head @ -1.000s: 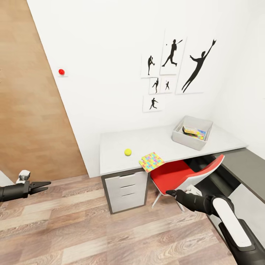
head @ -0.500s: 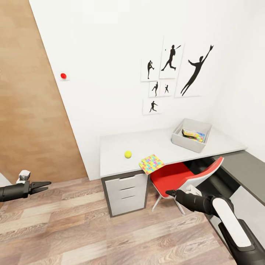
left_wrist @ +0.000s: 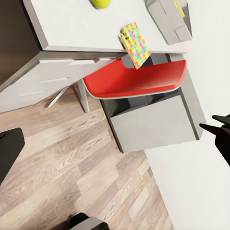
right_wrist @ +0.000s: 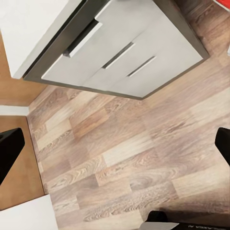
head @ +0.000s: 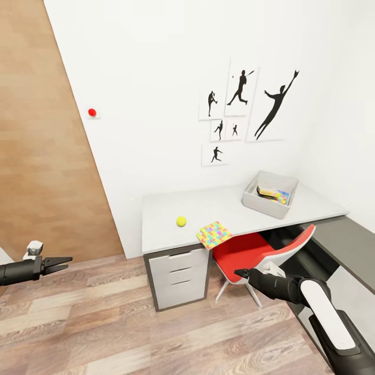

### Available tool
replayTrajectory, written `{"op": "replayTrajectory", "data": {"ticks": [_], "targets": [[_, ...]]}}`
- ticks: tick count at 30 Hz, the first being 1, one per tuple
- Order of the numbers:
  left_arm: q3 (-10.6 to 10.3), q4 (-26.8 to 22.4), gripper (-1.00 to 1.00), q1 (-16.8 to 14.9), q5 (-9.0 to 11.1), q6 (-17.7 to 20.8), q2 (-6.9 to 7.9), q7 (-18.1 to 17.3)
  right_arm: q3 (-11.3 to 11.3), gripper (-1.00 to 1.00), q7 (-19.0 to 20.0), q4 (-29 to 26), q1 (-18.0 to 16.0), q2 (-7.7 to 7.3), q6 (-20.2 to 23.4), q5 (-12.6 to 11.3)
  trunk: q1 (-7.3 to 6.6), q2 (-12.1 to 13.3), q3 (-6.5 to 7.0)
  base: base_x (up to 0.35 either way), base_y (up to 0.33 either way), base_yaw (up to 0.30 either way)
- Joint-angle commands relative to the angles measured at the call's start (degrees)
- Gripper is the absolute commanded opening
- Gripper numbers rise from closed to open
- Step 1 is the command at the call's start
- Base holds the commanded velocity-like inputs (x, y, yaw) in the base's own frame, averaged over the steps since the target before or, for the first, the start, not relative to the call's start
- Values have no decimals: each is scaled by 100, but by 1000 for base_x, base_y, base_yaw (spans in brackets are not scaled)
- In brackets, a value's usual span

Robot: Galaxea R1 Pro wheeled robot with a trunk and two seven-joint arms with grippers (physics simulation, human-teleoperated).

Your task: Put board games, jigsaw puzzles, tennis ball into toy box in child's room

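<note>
From the head camera I see the table against the white wall, with the tennis ball lying on its pale top and one jigsaw puzzle at the front edge, a corner hanging over the red chair. The toy box stands toward the far end of the top, well apart from the ball, and something colourful lies inside it; I think it is a game box, but it is too small to be sure. My left gripper hangs over the plank floor with its fingers spread and nothing between them, and my right gripper sits low in front of the chair, its fingers spread wide apart, empty. The left wrist camera gives what the head view does not: the dark cabinet tucked under the chair seat, and the puzzle seen edge-over from the side, with the ball and the toy box at the rim of the picture. The right wrist camera looks at the three white drawers and their handles from close by. Compared with a second ago, the whole scene sits a little further off and the wall prints lie lower in the picture, so the camera has shifted; both arms hold the same pose and nothing on the table has moved.
</note>
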Motion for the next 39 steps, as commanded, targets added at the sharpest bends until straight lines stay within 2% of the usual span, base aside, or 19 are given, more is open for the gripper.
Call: {"op": "replayTrajectory", "data": {"ticks": [1, 32, 37, 39], "targets": [[-1, 0, 100, -5, 8, 60, 1, -16, 8, 100, -60, -6, -6, -4, 3, -56, 4, -12, -9, 0, 0, 10], [2, 0, 100, -5, 9, 58, 1, -19, -11, 100, -40, -44, -6, -8, 9, -73, 4, -12, -2, 0, 0, 1], [-4, 0, 100, -5, 9, 56, 1, -20, 0, 100, 60, -172, -6, -7, 24, -91, 4, -12, -2, 0, 0, 0], [-6, 0, 100, -5, 10, 55, 1, -18, -4, 100, 224, -314, -6, -10, 39, -101, 4, -12, -2, 0, -10, 0]]}}
